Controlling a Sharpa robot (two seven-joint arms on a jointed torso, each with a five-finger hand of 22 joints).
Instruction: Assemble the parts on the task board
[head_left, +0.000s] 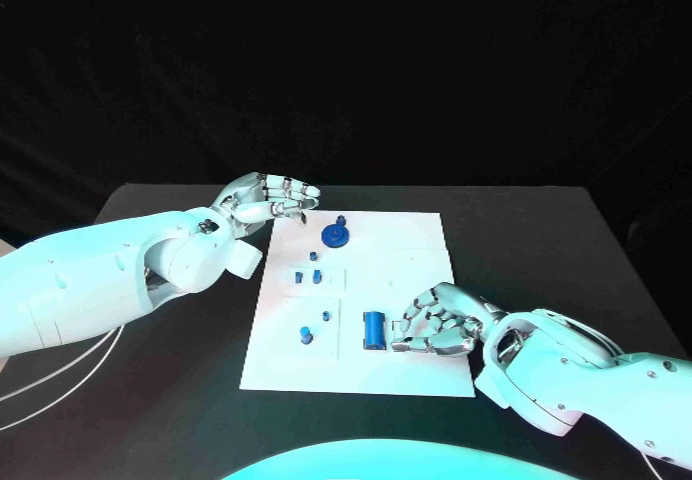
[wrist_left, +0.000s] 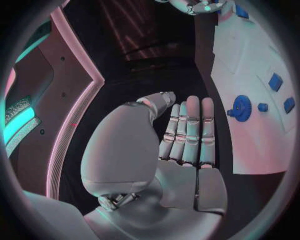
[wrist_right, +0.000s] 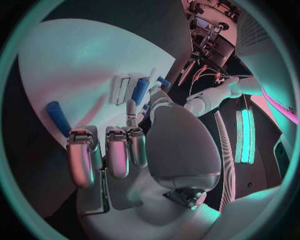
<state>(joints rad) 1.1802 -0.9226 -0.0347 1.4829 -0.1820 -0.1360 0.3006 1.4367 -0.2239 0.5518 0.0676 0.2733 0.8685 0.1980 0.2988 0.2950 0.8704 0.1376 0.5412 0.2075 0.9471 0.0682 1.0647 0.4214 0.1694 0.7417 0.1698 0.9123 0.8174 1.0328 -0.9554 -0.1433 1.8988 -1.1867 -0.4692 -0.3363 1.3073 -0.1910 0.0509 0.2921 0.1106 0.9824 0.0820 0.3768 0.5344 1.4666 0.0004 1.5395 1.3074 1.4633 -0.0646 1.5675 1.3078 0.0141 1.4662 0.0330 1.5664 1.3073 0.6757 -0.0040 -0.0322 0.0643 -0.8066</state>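
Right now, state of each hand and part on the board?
left hand: holds nothing, at the board's far left corner
right hand: fingers curled beside the cylinder, grip unclear
blue cylinder: lying on the task board
blue gear: on the board, untouched

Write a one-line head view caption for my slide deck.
Right hand hovers beside a blue cylinder on the task board; left hand waits near the gear.
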